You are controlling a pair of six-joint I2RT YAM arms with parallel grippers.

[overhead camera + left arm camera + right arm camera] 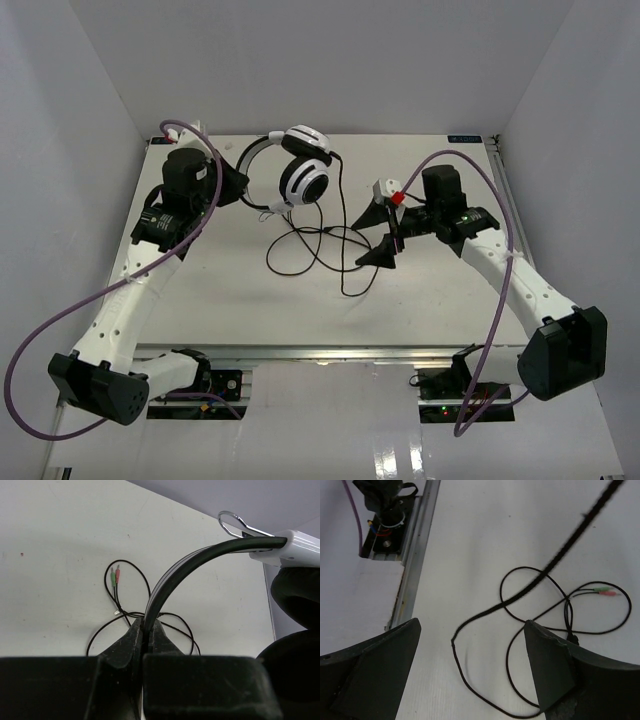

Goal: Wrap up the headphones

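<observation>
Gripping headband (170, 576) with left jaws near far edge; right jaws released, poised nearer, above loose cable (560, 553) mid-surface.

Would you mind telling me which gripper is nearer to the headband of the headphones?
Left. The left gripper is shut on the headband itself. The right gripper hangs open above the loose cable, apart from the headband.

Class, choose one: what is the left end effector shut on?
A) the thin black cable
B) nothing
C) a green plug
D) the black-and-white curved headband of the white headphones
D: in the left wrist view, the left end effector is closed with the black-and-white curved headband pinched between its fingers.
</observation>
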